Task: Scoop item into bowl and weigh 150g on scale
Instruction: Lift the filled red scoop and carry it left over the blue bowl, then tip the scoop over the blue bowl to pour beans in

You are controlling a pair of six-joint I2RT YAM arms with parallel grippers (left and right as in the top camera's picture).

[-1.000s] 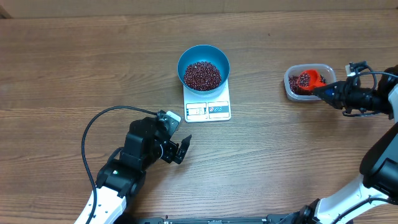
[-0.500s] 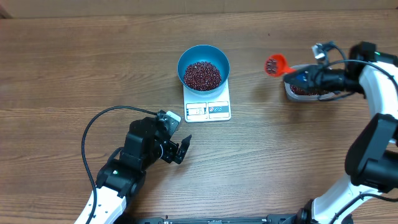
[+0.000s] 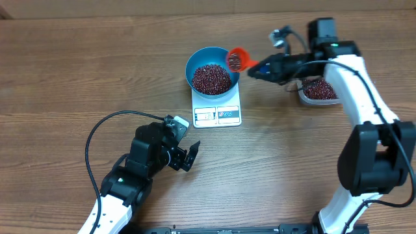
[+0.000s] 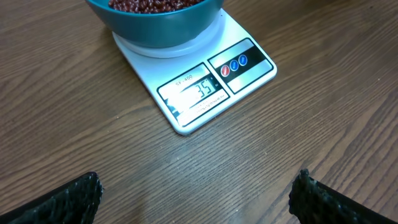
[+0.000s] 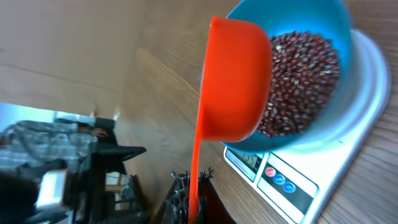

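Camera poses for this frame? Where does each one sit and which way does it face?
Overhead: above the table, looking straight down; left gripper and right gripper both show.
Left wrist: low over the table, facing the scale and bowl; own open fingertips in the bottom corners.
Right wrist: behind the orange scoop, looking along its handle at the beans; own gripper at the bottom edge.
Shared: bowl and scale, all three.

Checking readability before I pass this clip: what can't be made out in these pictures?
Scale display, overhead: too small.
Orange scoop, right wrist view: its underside hides what it carries.
Right pincer, right wrist view: cut off by the bottom edge.
Clear tub, overhead: partly covered by the right arm.
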